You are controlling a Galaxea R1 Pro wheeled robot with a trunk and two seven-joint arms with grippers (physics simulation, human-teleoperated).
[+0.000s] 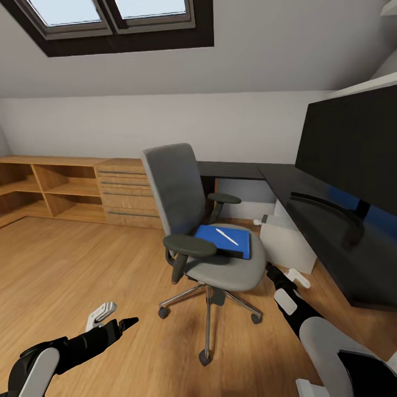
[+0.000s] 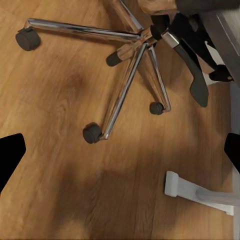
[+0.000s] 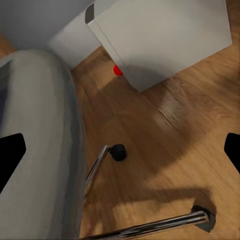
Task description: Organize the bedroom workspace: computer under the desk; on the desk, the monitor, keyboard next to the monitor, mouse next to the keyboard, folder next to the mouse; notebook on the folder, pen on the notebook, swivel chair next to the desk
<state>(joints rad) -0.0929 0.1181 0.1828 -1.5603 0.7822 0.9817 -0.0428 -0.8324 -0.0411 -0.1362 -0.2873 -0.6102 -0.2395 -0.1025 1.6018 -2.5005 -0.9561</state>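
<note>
Folder (image 1: pixel 223 240) with pen (image 1: pixel 226 236) lies on your swivel chair (image 1: pixel 182 204) seat; left gripper (image 1: pixel 113 317) and right gripper (image 1: pixel 286 275) both hang with fingers apart.

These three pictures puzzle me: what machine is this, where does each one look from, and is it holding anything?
A two-armed wheeled robot, rendered in a simulator. The big picture looks down from its head: the swivel chair carries a blue folder with a white pen on top, beside a black desk bearing a monitor. The other two look from cameras on each wrist, showing the chair's chrome base and a grey computer on the floor. The left gripper and right gripper hold nothing; both sets of jaws stand open.
</note>
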